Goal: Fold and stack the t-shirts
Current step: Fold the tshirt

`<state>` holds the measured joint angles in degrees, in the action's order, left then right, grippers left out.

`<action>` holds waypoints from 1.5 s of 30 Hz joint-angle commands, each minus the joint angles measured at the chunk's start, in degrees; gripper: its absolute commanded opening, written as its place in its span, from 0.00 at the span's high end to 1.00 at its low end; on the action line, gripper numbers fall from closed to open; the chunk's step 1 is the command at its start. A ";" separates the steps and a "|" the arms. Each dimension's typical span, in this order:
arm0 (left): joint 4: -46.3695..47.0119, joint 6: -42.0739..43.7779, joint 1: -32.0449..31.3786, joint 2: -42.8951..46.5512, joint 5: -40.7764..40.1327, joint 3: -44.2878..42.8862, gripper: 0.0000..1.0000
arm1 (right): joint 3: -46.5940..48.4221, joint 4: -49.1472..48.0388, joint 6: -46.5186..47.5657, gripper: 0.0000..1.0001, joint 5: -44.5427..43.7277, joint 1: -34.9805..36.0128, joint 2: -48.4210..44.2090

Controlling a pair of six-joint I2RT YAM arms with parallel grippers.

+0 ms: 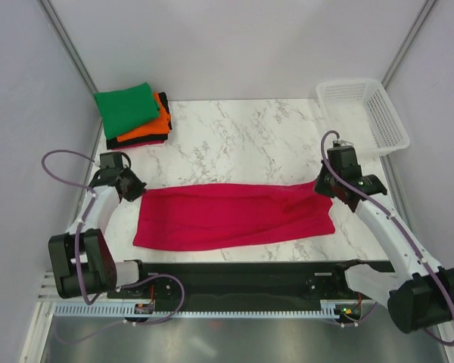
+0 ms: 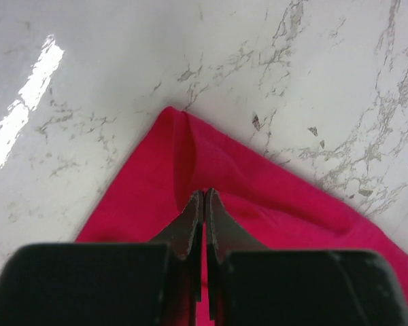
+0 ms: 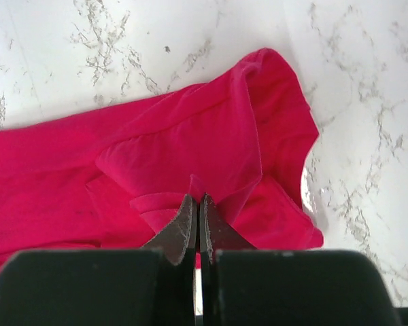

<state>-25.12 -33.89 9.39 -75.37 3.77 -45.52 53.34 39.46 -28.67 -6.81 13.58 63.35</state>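
The crimson-pink t-shirt [image 1: 234, 215] lies as a long folded band across the near part of the marble table [image 1: 242, 140]. My left gripper [image 1: 138, 189] is at its left end, jaws shut on a raised ridge of the cloth [image 2: 183, 146]; the fingertips [image 2: 204, 195] press together. My right gripper [image 1: 321, 185] is at its right end, shut on a small peak of cloth [image 3: 197, 183] by the sleeve [image 3: 279, 122]. Folded green [image 1: 127, 108], orange [image 1: 157, 125] and black [image 1: 121, 142] shirts sit stacked at the far left corner.
A white plastic lattice basket [image 1: 367, 113] stands at the far right corner. Grey walls close in on both sides. The black arm-base rail [image 1: 234, 276] runs along the near table edge.
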 commanded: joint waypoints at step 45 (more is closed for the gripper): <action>-0.81 -9.18 -17.30 5.08 -7.21 8.43 0.14 | -7.64 -14.67 -12.20 0.13 8.66 0.92 18.97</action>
<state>-30.00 -45.34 -7.05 -65.36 -4.84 -35.53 42.17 29.10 -41.93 1.93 14.48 77.93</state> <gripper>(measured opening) 0.866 0.867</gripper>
